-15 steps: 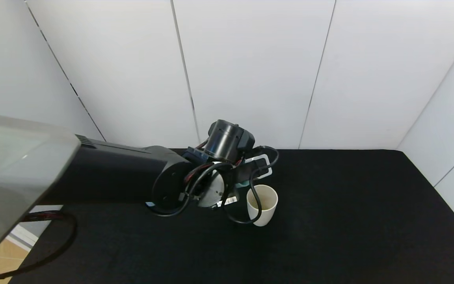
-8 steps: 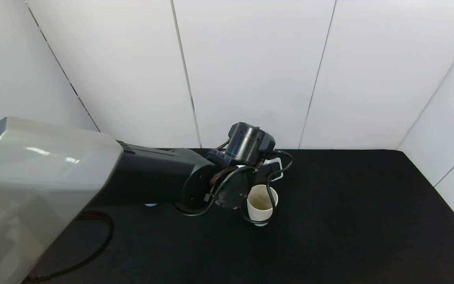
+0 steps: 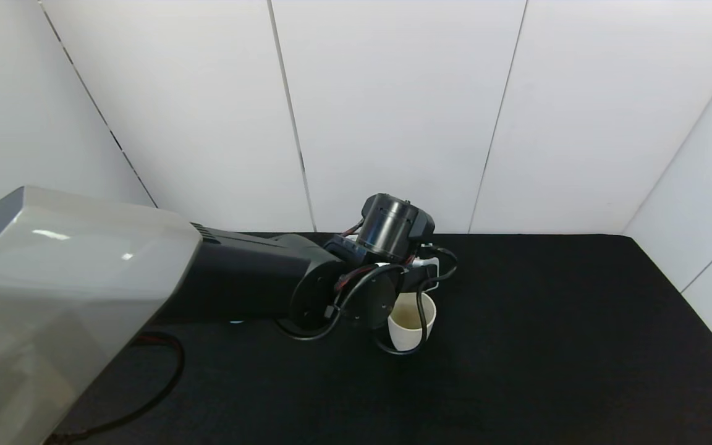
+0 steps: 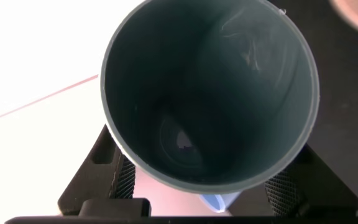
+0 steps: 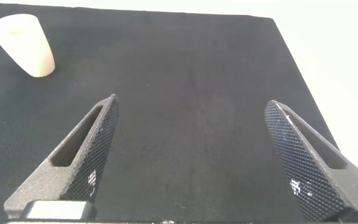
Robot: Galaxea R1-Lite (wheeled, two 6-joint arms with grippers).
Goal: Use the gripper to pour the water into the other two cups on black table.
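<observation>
Cups: three in total. One cream-white cup (image 3: 411, 319) on the black table (image 3: 547, 346); one teal-green cup (image 4: 209, 93), seen in the left wrist view; one light blue cup (image 4: 219, 201), only a sliver showing below it. Tables: one. Grippers: two, left gripper (image 4: 207, 186) and right gripper (image 5: 197, 158).

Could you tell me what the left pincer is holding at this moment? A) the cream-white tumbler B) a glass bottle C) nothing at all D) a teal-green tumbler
D: in the left wrist view the left pincer is shut on the round, matte teal-green tumbler, its textured pads pressed to either side of the wall, while the cream-white tumbler stands free on the black table.
</observation>
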